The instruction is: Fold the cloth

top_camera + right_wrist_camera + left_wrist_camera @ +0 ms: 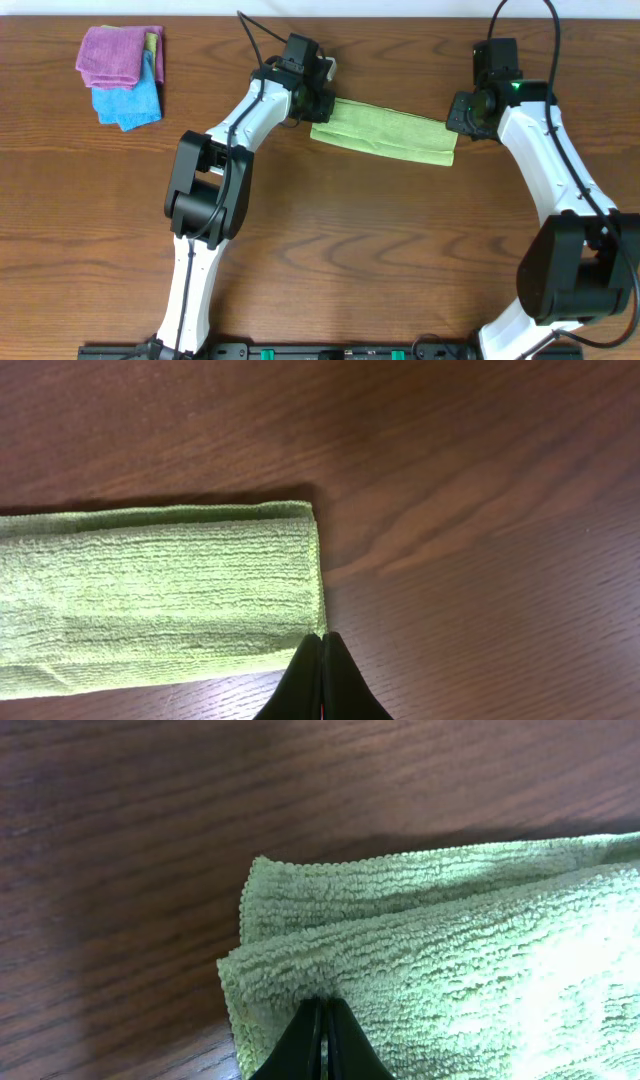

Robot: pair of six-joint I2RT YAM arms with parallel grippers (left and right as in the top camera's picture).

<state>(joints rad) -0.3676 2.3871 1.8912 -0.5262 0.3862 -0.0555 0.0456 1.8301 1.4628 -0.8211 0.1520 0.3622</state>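
The cloth (385,133) lies on the wooden surface (350,230) as a long narrow folded strip, slightly above centre and slanting down toward 4 o'clock. The overhead view alone shows both arms, one meeting each end of the strip, and a purple cloth (115,55) stacked on a blue cloth (128,100) far off at 10 o'clock. The left wrist view adds what overhead hides: the left tool (321,1010) has its fingers pressed together, clamped on the rumpled upper layer at the strip's end, a lower layer peeking out beyond. The right wrist view shows the right tool (322,642) with fingers together at the flat end's near corner; whether fabric sits between them I cannot tell.
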